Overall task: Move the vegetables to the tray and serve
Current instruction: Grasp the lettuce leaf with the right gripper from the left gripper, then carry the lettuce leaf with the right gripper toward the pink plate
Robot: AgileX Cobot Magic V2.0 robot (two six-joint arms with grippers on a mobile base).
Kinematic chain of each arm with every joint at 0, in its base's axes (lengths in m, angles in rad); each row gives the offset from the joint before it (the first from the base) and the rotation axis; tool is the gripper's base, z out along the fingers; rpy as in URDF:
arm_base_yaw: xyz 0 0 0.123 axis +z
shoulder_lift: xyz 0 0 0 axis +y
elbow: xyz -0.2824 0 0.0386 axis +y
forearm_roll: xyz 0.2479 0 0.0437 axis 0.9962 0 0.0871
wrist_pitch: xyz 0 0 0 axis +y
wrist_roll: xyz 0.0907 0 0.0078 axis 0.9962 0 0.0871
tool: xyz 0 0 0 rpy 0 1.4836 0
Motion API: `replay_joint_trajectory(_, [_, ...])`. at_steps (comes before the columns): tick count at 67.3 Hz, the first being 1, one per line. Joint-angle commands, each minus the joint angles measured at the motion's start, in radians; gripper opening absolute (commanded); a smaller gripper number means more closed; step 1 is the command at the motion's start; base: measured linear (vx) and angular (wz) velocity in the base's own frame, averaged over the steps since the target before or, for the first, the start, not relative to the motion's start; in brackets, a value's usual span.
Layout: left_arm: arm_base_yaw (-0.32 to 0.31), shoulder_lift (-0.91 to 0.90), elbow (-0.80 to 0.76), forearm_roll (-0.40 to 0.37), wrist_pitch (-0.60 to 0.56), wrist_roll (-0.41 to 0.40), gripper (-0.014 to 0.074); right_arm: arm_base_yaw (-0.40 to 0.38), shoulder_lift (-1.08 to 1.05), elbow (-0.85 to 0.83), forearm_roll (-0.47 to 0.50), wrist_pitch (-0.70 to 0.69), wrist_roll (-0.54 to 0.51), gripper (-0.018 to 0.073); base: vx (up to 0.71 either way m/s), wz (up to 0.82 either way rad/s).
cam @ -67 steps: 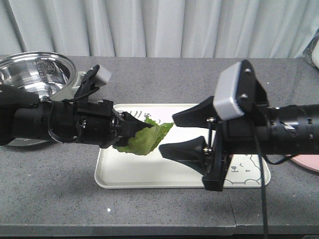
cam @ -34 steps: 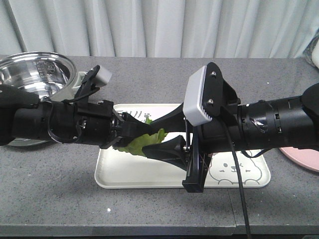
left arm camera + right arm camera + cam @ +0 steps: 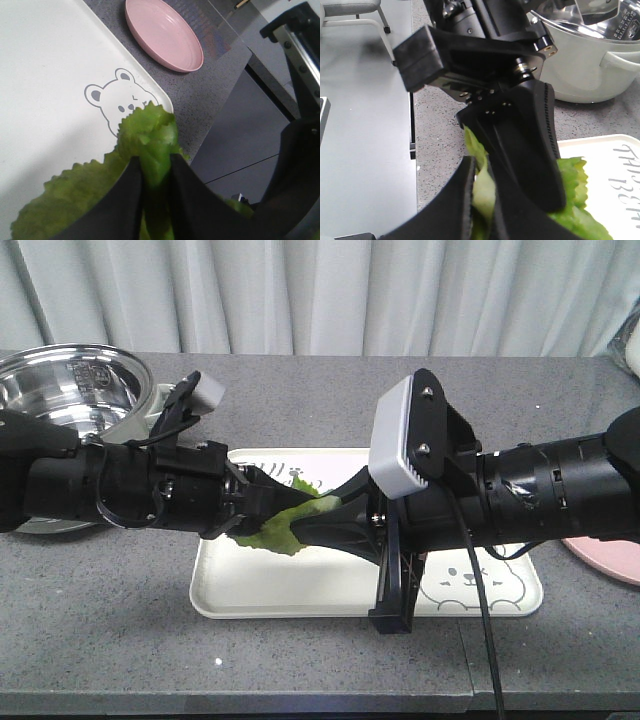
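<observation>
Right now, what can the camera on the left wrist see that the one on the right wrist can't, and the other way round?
Only the left wrist view shows the pink plate on the counter and the winking bear drawing on the tray. Only the right wrist view shows the steel pot and the tray's grey lettering. Both show the green lettuce and a part of the cream tray, each with its own claw pinching the leaf: the left claw in its view, the right claw in its view.
</observation>
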Motion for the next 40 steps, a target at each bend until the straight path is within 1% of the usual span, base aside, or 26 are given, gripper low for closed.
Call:
replay_joint_trajectory(1, [-0.004, -0.034, -0.031, -0.068, 0.021, -0.004, 0.0233, -0.002, -0.024, -0.03, 0.041, 0.007, -0.01, -0.001, 0.0, 0.0])
replay_joint_trajectory(5, [-0.004, -0.034, -0.031, -0.068, 0.021, -0.004, 0.0317, -0.003, -0.024, -0.03, 0.041, 0.007, -0.008, -0.001, 0.0, 0.0])
replay_joint_trajectory(11, [-0.004, -0.035, -0.031, -0.068, 0.021, -0.004, 0.0417, -0.003, -0.026, -0.03, 0.035, 0.004, -0.002, -0.001, 0.0, 0.0])
replay_joint_trajectory(17, [-0.004, -0.036, -0.031, -0.068, 0.021, -0.004, 0.0475, -0.003, -0.026, -0.03, 0.004, 0.004, 0.023, -0.0008, 0.0, 0.0])
replay_joint_trajectory(21, [-0.004, -0.036, -0.031, -0.068, 0.021, -0.004, 0.0486, -0.004, -0.026, -0.03, -0.047, 0.001, 0.071, -0.0008, 0.0, 0.0])
replay_joint_trajectory(33, [-0.004, -0.036, -0.031, -0.068, 0.021, -0.004, 0.0486, -0.004, -0.062, -0.03, -0.288, -0.082, 0.327, -0.0006, 0.0, 0.0])
replay_joint_trajectory(40, [-0.004, -0.036, -0.031, -0.068, 0.021, -0.004, 0.0486, -0.004, -0.101, -0.03, -0.475, -0.102, 0.496, -0.0006, 0.0, 0.0])
